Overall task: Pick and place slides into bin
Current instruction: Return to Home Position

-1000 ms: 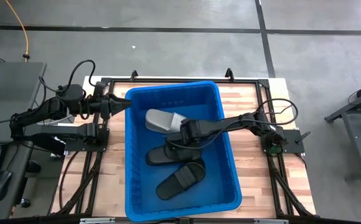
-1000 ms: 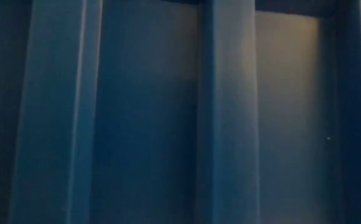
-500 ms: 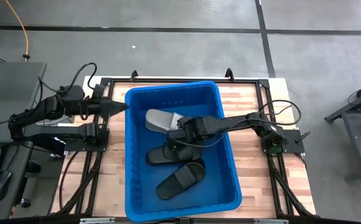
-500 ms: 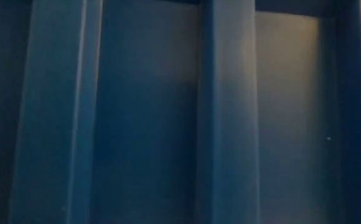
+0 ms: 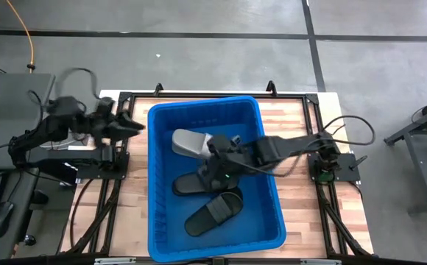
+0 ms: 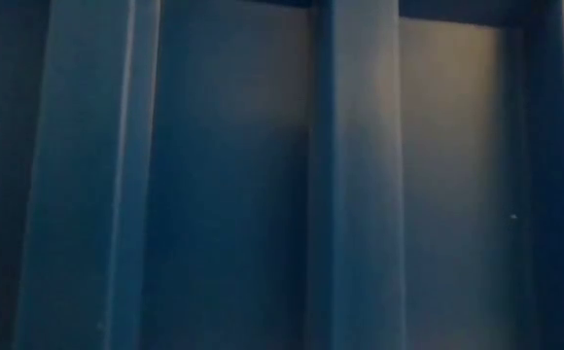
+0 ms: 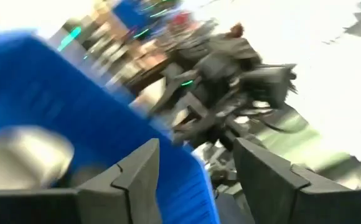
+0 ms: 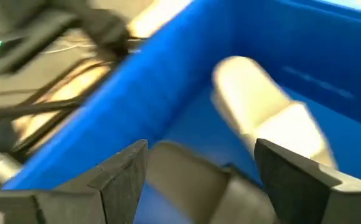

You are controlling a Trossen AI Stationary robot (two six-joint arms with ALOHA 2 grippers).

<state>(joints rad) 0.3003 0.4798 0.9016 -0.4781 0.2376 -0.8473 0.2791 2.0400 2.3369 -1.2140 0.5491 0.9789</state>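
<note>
The blue bin (image 5: pixel 272 184) stands in the middle of the table and fills the low view with its wall (image 6: pixel 263 175). A light grey slide (image 5: pixel 188 141) (image 8: pixel 261 106) lies on the bin's floor at the far end. Two black slides (image 5: pixel 191 184) (image 5: pixel 213 212) lie nearer. My right gripper (image 5: pixel 212 163) (image 8: pixel 200 149) hangs open over the bin's middle, tilted down, holding nothing. Another greyish shape (image 8: pixel 187 177) shows below its fingers. My left gripper (image 5: pixel 136 126) (image 7: pixel 196 180) is open and level, just outside the bin's left wall.
The bin's rim (image 5: pixel 153 184) stands high around the slides. Bare wooden table (image 5: pixel 302 213) lies right of the bin. The black arm frames (image 5: pixel 96 158) run along both sides. In the left wrist view, the right arm (image 7: pixel 230 68) shows beyond the bin.
My right gripper has risen from among the slides to well above the bin's floor, staying open, and has tipped from pointing steeply down to a slant. The slides have stayed where they lay. My left gripper has drawn back a little from the bin's left wall toward the table's left edge.
</note>
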